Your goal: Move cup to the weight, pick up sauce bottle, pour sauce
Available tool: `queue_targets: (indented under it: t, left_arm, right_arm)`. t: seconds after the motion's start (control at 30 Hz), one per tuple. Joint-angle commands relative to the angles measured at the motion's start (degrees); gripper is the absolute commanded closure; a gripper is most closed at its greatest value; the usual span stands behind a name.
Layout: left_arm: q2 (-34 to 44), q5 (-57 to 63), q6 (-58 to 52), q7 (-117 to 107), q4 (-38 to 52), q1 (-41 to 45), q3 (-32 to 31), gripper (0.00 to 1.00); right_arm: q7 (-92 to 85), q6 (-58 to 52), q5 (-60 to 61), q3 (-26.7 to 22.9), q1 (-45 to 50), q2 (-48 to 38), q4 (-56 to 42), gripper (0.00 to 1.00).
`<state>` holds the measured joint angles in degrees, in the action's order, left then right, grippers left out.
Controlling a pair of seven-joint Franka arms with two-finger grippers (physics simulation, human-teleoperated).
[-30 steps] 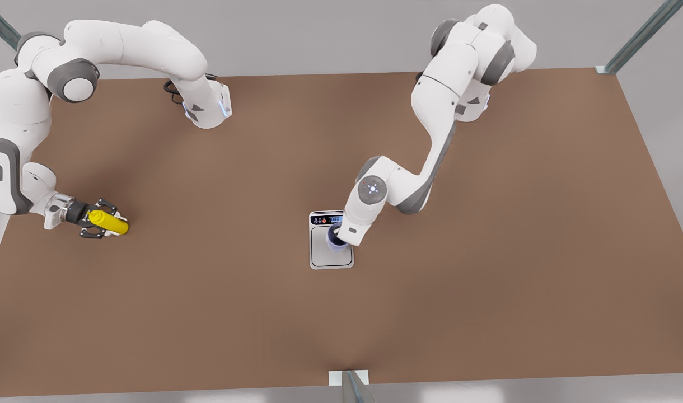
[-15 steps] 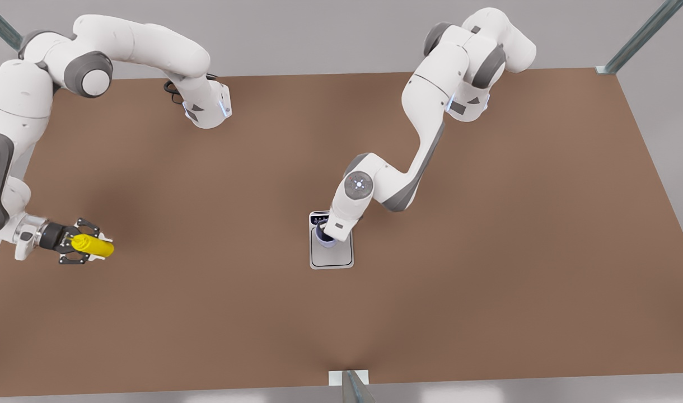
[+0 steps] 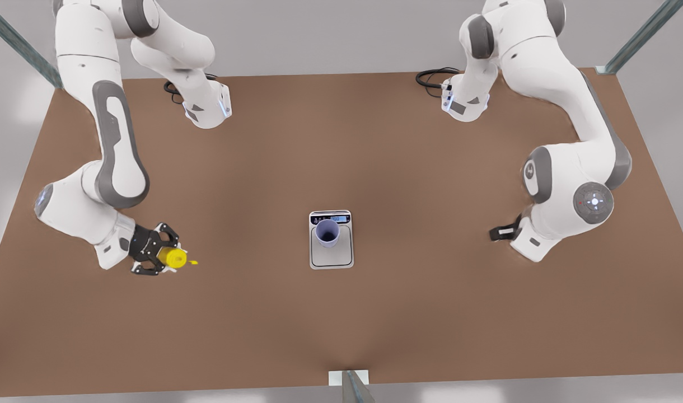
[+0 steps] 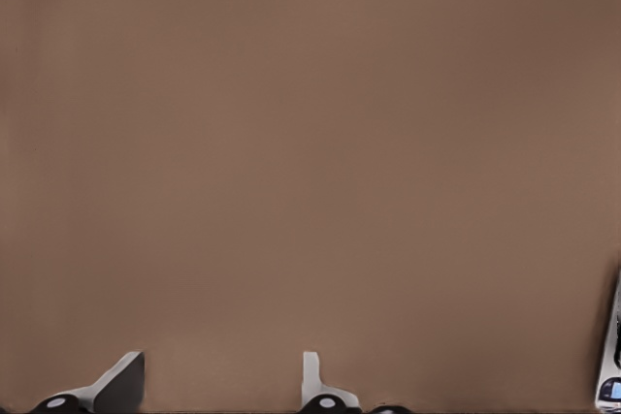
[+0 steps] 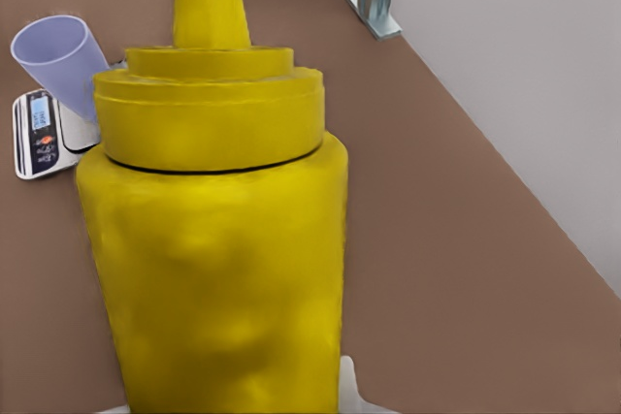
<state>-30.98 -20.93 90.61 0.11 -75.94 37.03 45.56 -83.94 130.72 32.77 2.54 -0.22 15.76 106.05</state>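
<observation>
The lavender-blue cup (image 3: pixel 327 232) stands upright on the weight (image 3: pixel 331 256) at the table's middle, with nothing touching it. At the front view's left, my right gripper (image 3: pixel 163 258) is shut on the yellow sauce bottle (image 3: pixel 173 258), whose nozzle points toward the weight. The right wrist view shows the sauce bottle (image 5: pixel 213 239) close up, with the cup (image 5: pixel 58 55) and the weight (image 5: pixel 37 133) beyond it. My left gripper (image 3: pixel 501 232) hangs open and empty at the front view's right, far from the cup. Its fingertips (image 4: pixel 121 383) are spread over bare table, with a corner of the weight (image 4: pixel 611 380) at the edge.
Both arm bases (image 3: pixel 207 106) (image 3: pixel 464 103) sit at the table's far edge with black cables beside them. Metal posts (image 3: pixel 641 36) rise at the far corners. A small metal bracket (image 3: pixel 350 380) sits at the near edge.
My left gripper let go of the cup on the weight and drew far back to the front view's right. My right gripper carried the sauce bottle toward the weight.
</observation>
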Motion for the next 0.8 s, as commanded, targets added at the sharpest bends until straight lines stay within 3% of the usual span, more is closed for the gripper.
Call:
queue_targets:
  t: [0.0, 0.07, 0.1, 0.13, 0.17, 0.33, 0.43, 0.57, 0.77]
  left_arm:
    - [0.2, -2.4, -0.2, 0.6, 0.0, -0.7, -0.1, 0.00]
    - [9.9, 3.9, -0.5, 1.3, -2.3, -20.3, -20.1, 0.00]
    - [13.8, 9.8, 0.1, 0.5, -3.9, -31.3, -34.1, 0.00]
    - [15.8, 14.4, 0.2, -2.0, -4.2, -37.3, -42.6, 0.00]
    - [19.6, 15.3, 0.6, -2.2, -4.3, -38.6, -44.1, 0.00]
    - [16.2, 18.5, 2.7, -1.7, -4.1, -38.0, -44.5, 0.00]
    - [16.0, 19.1, 2.7, -2.3, -3.5, -35.7, -44.3, 0.00]
    - [15.9, 18.7, 3.0, -2.5, -3.4, -35.6, -44.5, 0.00]
    - [16.0, 18.9, 5.8, -1.9, -3.0, -35.4, -44.4, 0.00]
  right_arm:
    - [0.9, 0.8, -0.5, 0.0, 0.6, -0.3, 0.4, 0.42]
    - [10.4, 6.9, -7.8, 0.0, 5.8, -2.1, 3.2, 0.42]
    - [14.3, 8.6, -11.1, -0.1, 8.1, -2.6, 3.6, 0.42]
    - [18.3, 11.0, -14.4, 0.0, 10.0, -3.2, 4.9, 0.42]
    - [24.2, 13.2, -18.1, -0.1, 12.5, -3.5, 5.8, 0.42]
    - [51.4, 14.2, -42.7, -0.2, 21.3, -3.2, 5.8, 0.42]
    - [58.7, 13.2, -52.2, -0.3, 24.2, -2.9, 5.4, 0.42]
    - [76.5, 2.5, -68.6, -0.2, 30.4, -1.9, 1.8, 0.42]
    - [85.9, -8.9, -80.8, -0.2, 38.7, 2.1, -3.8, 0.42]
